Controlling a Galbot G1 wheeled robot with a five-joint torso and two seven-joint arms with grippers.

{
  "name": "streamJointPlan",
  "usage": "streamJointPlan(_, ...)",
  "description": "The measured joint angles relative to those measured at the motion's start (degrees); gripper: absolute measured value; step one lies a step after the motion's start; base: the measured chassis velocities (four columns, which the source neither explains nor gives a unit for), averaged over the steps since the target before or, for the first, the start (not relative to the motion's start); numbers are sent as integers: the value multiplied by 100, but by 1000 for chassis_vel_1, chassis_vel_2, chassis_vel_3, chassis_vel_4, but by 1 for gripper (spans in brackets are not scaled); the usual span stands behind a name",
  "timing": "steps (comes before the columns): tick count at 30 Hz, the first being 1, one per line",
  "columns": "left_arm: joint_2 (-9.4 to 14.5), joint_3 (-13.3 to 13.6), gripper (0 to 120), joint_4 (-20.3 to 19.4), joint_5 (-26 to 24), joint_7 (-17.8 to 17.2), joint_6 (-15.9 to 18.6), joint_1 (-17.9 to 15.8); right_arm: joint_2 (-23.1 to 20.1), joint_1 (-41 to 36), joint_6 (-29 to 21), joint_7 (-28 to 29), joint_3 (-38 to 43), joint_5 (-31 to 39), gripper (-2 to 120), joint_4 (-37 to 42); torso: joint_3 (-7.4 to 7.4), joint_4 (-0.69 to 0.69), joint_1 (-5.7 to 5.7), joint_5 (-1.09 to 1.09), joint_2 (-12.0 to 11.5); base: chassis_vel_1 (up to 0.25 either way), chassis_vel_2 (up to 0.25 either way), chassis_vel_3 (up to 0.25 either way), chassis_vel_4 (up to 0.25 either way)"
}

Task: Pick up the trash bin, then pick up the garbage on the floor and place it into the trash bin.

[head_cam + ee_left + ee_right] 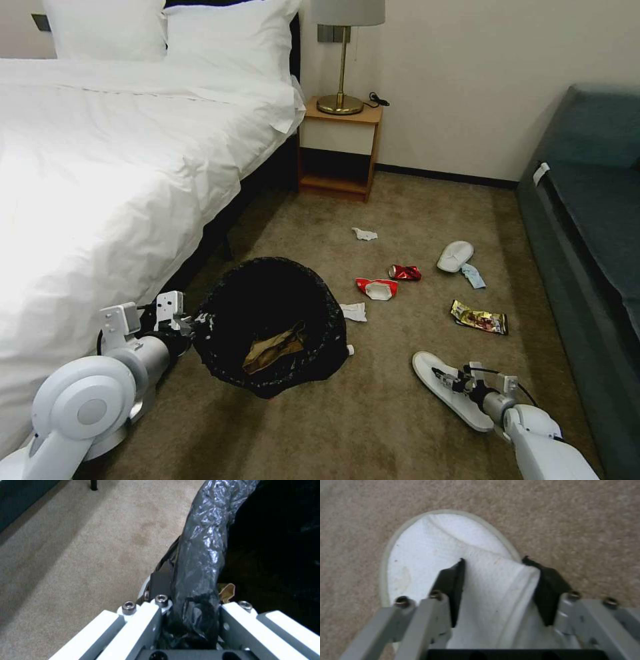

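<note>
A hotel-room clean-up, midway: the left end effector (186, 620) is clamped on the bag-wrapped rim of the trash bin (270, 327), which hangs tilted toward the camera at the near left beside the bed (113, 173), with a brown paper scrap (273, 348) lying inside. At the near right, the right end effector (500, 590) has its dark pads either side of the raised upper of a white slipper (446, 552); the pads sit against the fabric, though whether they are pinching it firmly cannot be told. The slipper's sole appears to rest on the carpet (373, 413).

The bin is judged already picked up; the step in hand is collecting a piece of garbage. The next move calls for a secure pinch on the slipper, a lift, and a carry leftward across the gap to the bin's mouth.

The left arm reaches forward low along the bed's edge, wrist angled downward; the right arm extends down and forward to the floor.

Farther off, toward the nightstand (340, 150), lie a crushed red can (405, 272), a red-white wrapper (377, 288), two crumpled tissues (354, 311), a gold wrapper (479, 317) and a second slipper (455, 256).
</note>
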Motion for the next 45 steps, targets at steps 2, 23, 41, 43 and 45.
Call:
streamJointPlan(2, -17, 7, 3, 6, 18, 14, 0, -4, -20, -12, 27, 33, 0, -39, 33, 3, 0, 0, 0, 0, 0, 0, 0, 0, 0)
streamJointPlan(23, -37, 6, 3, 99, 149, 163, 0, -25, -272, -339, 87, 217, 88, 95, 0, 693, 0, 0, 0, 2, 0, 0, 0, 0, 0)
streamJointPlan(41, -42, 176, 3, 391, 324, 336, 0, -157, -1146, -985, -269, 605, 342, 1063, 0, 3339, 0, 1, 0, 0, 0, 0, 0, 0, 0)
streamJointPlan(43, -27, 191, 3, 418, 337, 359, 0, -166, -1203, -1018, -308, 641, 358, 1144, 0, 3576, 0, 0, 0, 0, 0, 0, 0, 0, 0)
streamJointPlan(45, -2, 220, 3, 466, 349, 391, 0, -184, -1285, -1058, -367, 705, 376, 1264, 0, 3887, 0, 0, 0, -1, 0, 0, 0, 0, 0)
